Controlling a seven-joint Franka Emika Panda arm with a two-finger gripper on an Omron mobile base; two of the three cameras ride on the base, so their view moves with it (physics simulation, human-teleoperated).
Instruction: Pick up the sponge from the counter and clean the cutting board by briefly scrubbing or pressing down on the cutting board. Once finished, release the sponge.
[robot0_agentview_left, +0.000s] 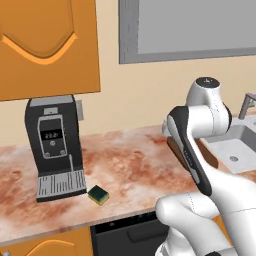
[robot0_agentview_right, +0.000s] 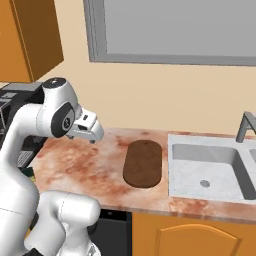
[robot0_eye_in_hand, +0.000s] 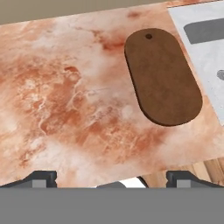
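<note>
Sponge (robot0_agentview_left: 99, 195) lies untouched near the worktop's (robot0_agentview_left: 130, 165) front edge, just beside the coffee machine (robot0_agentview_left: 54, 147). The hand (robot0_agentview_right: 86, 129) hangs spread and empty above, near the cutting board (robot0_agentview_right: 143, 163); reaching the sponge comes next.

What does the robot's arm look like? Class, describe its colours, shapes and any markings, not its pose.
The arm is built of glossy white, rounded segments with dark grey joint caps and a dark band along one link. Its tool has a white blocky body; its two finger tips are small, dark and square. No cables or lettering are visible.
</note>
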